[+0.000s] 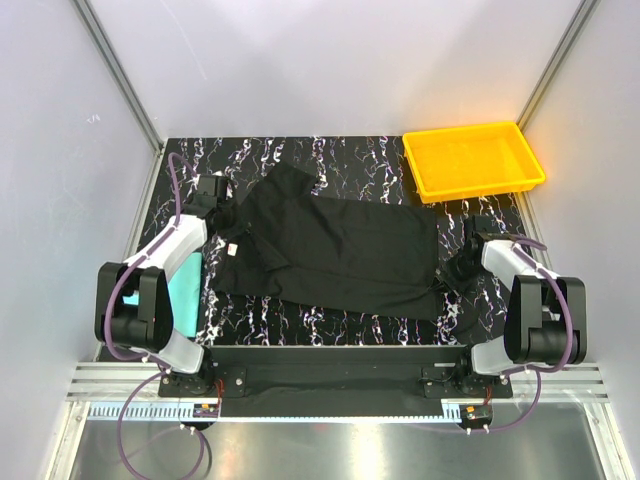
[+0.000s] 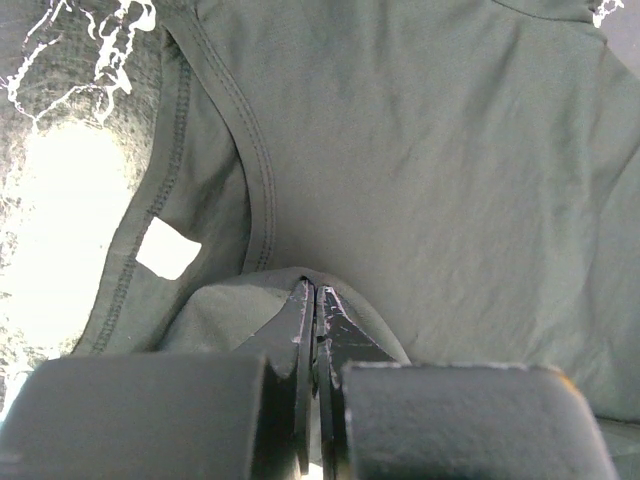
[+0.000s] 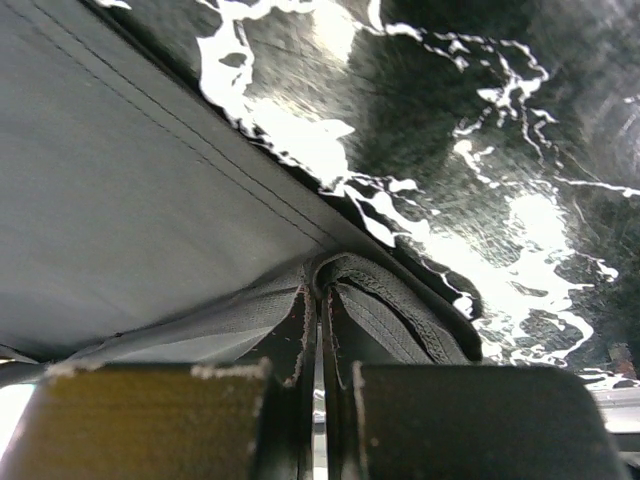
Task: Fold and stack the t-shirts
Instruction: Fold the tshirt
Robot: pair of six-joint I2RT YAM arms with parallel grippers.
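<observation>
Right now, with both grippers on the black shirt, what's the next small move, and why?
Probably draw both grippers slightly apart to pull the black shirt taut. The left gripper is shut on cloth beside the neck label, the right gripper on the hem at the other end, and the shirt lies skewed and rumpled, so flattening likely comes before folding.

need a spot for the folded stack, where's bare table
Bare marble: the far strip behind the black shirt, left of the yellow tray, and the near strip between shirt and arm bases. The middle is covered; the teal shirt fills the near-left edge.
</observation>
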